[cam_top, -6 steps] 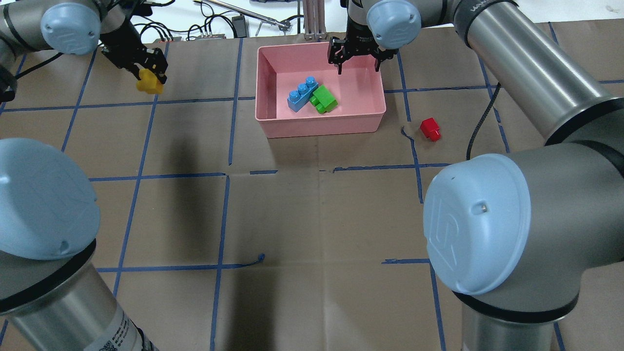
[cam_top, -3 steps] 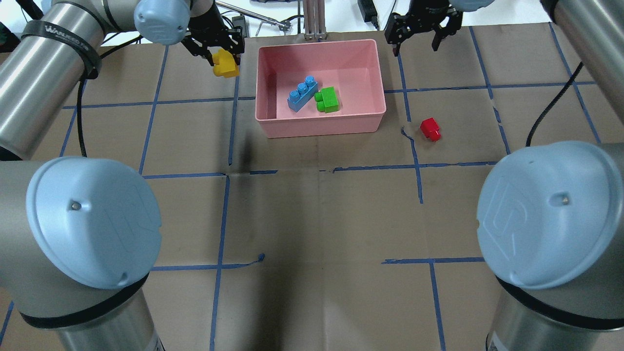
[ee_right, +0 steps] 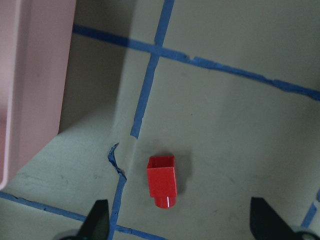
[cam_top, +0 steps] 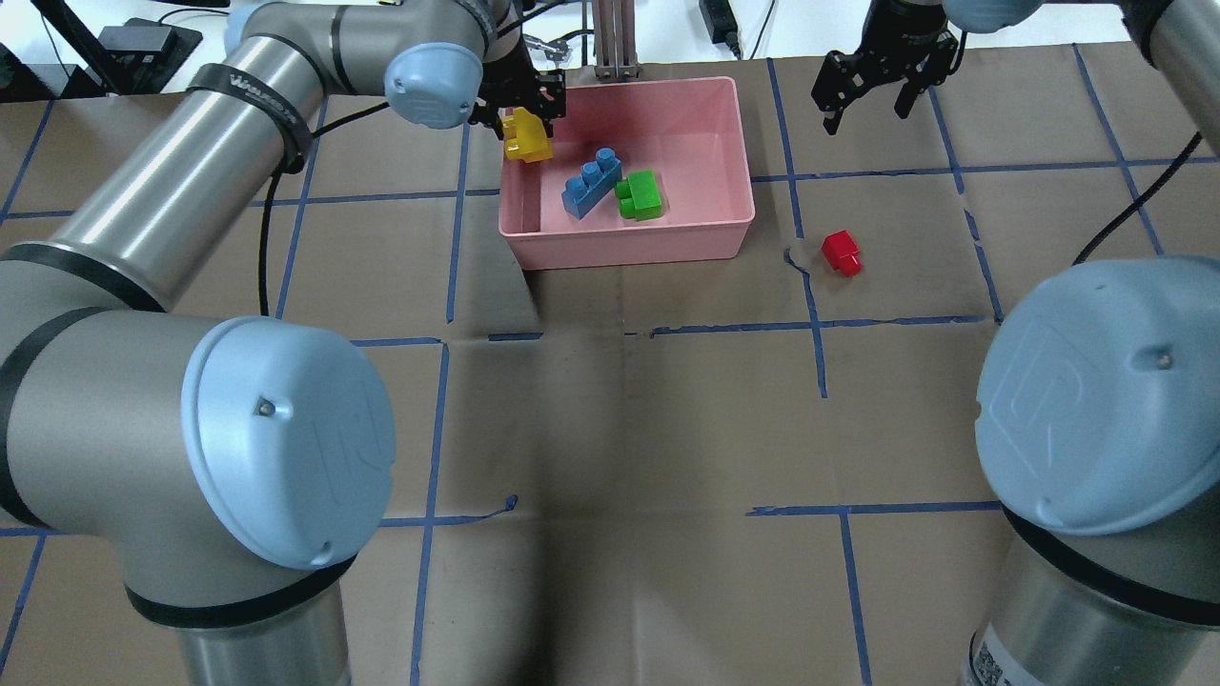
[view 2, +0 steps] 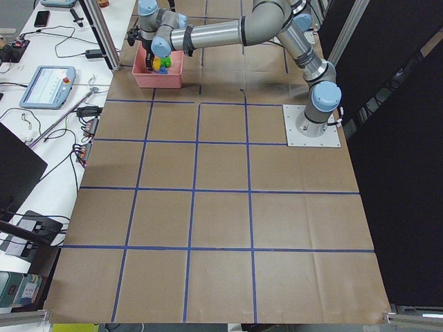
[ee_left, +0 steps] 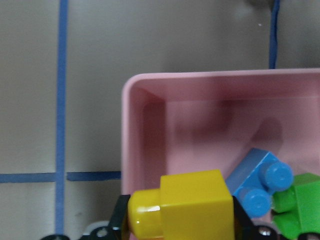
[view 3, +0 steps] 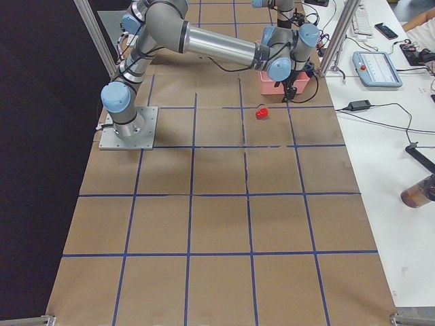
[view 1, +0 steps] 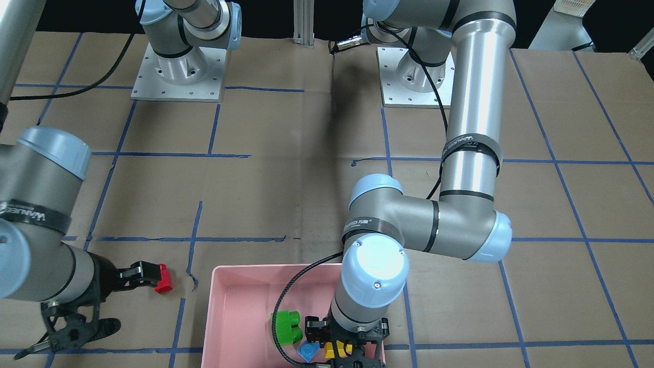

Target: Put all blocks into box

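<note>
The yellow two-stud block (cam_top: 526, 138) hangs pinched between its stud side and its base in the left gripper (cam_top: 522, 116), over the left end of the pink box (cam_top: 629, 250). In the box, the blue three-stud block (cam_top: 591, 183) and the green two-stud block (cam_top: 639, 195) lie touching. The red single-stud block (cam_top: 841, 252) lies on its side on the table, apart from the box, with the right gripper (cam_top: 863, 107) above it, spread wide and empty. The block looks light, rigid and slick. It is probably best clamped across its two flat walls, clear of the stud, since an off-centre squeeze could twist it or make it skid.

yellow block (ee_left: 182, 205) over pink box (ee_left: 131, 150) corner
</note>
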You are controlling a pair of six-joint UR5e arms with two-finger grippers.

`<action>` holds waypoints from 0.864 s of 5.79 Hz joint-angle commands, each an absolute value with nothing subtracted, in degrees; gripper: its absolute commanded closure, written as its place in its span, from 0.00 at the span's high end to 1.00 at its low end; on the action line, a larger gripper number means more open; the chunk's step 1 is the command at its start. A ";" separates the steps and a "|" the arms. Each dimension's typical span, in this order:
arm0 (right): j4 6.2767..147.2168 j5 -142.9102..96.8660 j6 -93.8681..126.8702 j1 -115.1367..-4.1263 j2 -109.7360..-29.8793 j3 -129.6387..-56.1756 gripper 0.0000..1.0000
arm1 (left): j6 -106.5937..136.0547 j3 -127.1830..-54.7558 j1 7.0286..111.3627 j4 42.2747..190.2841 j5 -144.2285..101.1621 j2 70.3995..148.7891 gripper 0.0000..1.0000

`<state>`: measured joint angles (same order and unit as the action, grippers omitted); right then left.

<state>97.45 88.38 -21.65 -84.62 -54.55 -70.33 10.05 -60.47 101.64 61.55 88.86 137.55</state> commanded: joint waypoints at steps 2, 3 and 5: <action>108.03 88.24 -21.36 -84.73 -53.97 -81.19 1.00 | 8.62 -61.34 101.78 67.37 89.03 133.89 0.99; 111.32 88.42 -21.27 -84.73 -53.88 -82.52 0.99 | 8.61 -61.35 100.47 72.98 88.86 130.03 0.99; 111.89 88.68 -21.27 -84.73 -53.52 -85.51 0.93 | 8.44 -61.79 98.19 86.26 88.77 120.20 0.99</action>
